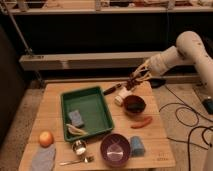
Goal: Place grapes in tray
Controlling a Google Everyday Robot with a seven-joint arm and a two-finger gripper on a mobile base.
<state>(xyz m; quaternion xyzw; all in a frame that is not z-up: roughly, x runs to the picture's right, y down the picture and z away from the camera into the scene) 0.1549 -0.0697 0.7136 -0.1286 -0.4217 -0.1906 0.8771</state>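
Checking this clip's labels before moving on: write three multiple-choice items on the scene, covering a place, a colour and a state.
1. Where are the grapes?
A. in the tray
B. in the tool, above the table's back right part
C. on the floor
2. What colour is the tray?
A. green
B. red
C. white
3. The tool is:
A. open
B. shut on the grapes
C. resting in the tray

1 B: the bunch hangs from the tool over the table, behind the brown-red bowl.
2 A: its walls and floor are green.
3 B: the tool pinches the dark bunch.
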